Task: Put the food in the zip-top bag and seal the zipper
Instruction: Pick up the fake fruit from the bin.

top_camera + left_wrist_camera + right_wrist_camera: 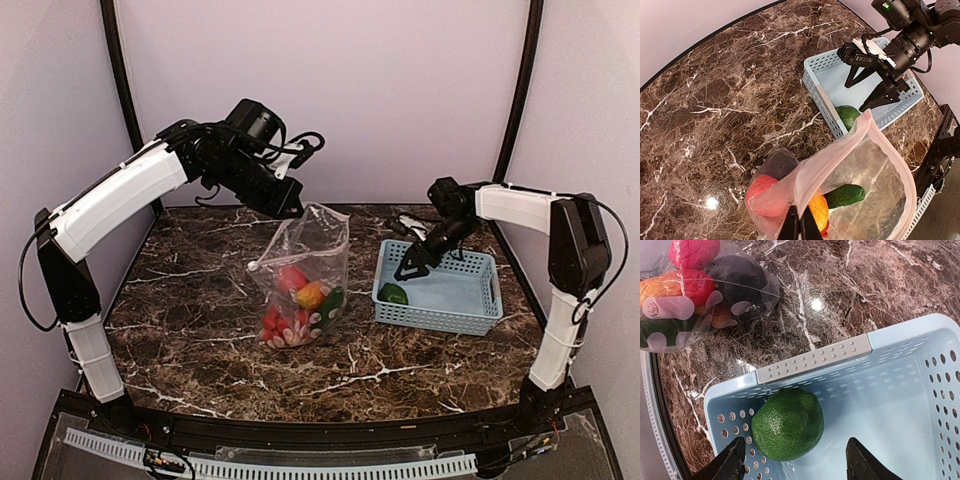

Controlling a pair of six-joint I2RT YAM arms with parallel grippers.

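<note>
Bag [310, 250] is hanging from the left gripper [800, 226], which is pinching its rim; the right gripper [411, 269] is hovering, spread apart, above the lime [393, 293] in the basket [470, 318].

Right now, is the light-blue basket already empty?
No, a round green food piece lies inside the basket, near its corner.

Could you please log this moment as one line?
left gripper: shut on zip-top bag | right gripper: open above lime in basket | other food: in bag | zipper: unsealed
</note>
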